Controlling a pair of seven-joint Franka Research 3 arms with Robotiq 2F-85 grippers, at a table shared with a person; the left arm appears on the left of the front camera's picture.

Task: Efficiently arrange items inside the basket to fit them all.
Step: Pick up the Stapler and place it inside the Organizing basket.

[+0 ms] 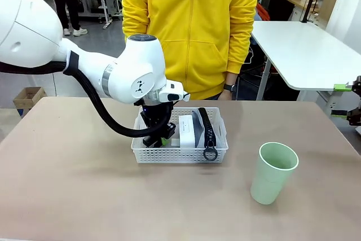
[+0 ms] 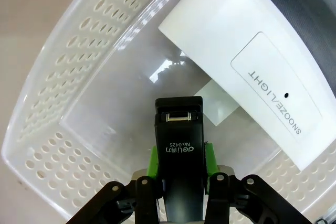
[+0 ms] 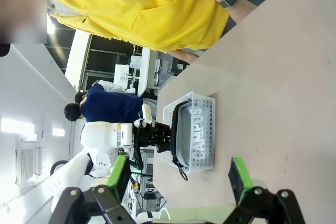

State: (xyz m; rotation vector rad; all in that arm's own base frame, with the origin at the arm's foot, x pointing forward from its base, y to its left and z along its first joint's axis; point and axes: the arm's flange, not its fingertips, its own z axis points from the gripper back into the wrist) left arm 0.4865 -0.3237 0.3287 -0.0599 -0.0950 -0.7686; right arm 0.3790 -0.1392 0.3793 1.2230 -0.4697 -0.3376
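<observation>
Risk first: could tip the black stapler on release, though held nearly level, low in the basket's short end. Would fall toward 3 o'clock onto the small white box or clatter against the lattice wall. Might also drag or lift the basket on the way out, if catching the 9 o'clock wall with a finger. Probably short of room for the pale green cup too, judging by the fill: parked upright on the bench at about 4 o'clock from the basket, well apart, mouth up.

Gripping the stapler in the left jaws, closed tight, green pads on both flanks. Sitting inside the basket at its 9 o'clock end, just beside the box. Long axis across the fingers, near level in front view. Nose toward 12 o'clock in left wrist view, i.e. along the basket floor. Cannot tell whether touching the floor.

Box on edge mid-basket, long axis 12-to-6. Grey pouch packed against it on the 3 o'clock side, same axis, ring pull hanging at the 6 o'clock wall.

Right jaws wide open, holding nothing, off past the bench's 3 o'clock edge.
</observation>
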